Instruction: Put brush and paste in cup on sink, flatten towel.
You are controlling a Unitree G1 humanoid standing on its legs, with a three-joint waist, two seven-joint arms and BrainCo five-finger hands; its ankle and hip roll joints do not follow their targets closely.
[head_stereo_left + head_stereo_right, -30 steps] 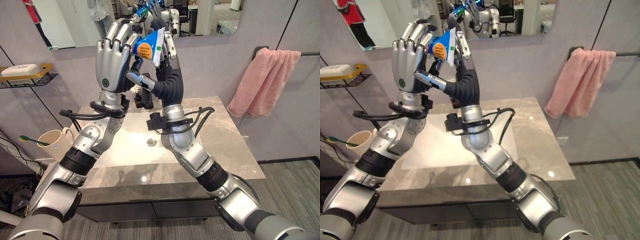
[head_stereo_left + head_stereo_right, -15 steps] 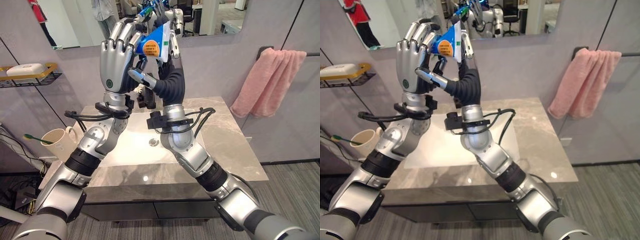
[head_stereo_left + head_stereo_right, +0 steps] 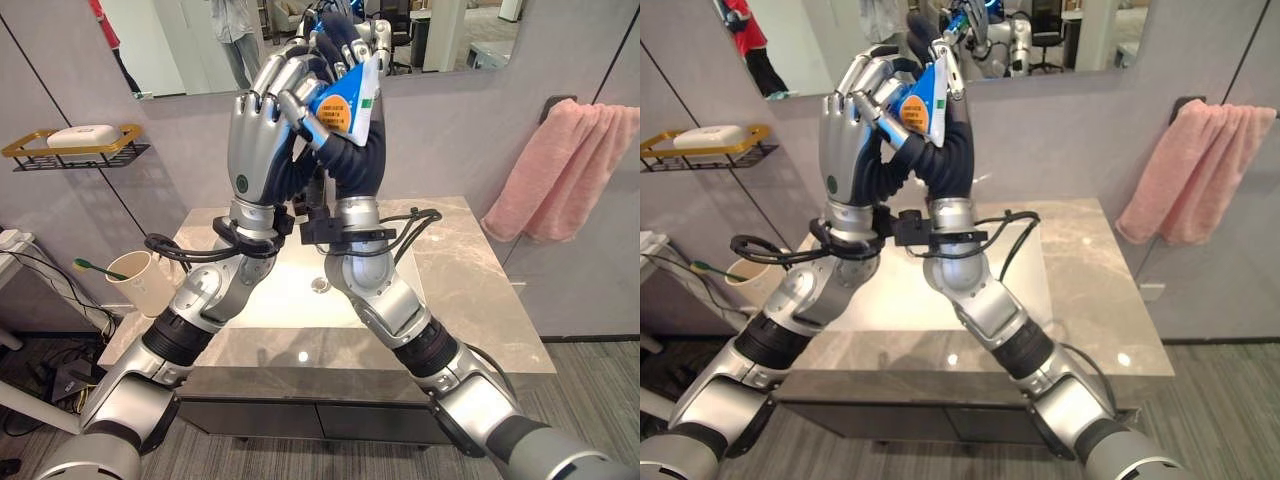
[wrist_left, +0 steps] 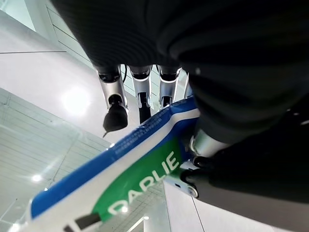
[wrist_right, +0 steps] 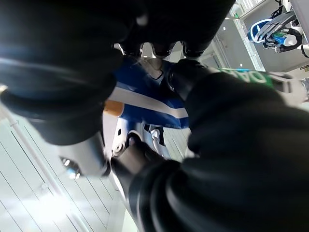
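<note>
Blue paste tube (image 3: pixel 350 98) now clasped by left hand (image 3: pixel 262 140), with right hand (image 3: pixel 345 150) closing around it.

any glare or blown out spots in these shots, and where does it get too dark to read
Left eye view: small ceiling-light reflections on the sink counter. Left wrist view: a bright light blooms behind the toothpaste tube, and the dark cover is near black. Right wrist view: the right hand is mostly dark, with washed-out white below it.

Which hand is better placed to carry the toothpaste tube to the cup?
Left, probably: the left hand has fingers on the toothpaste tube, and the cup stands on its side of the sink.
</note>
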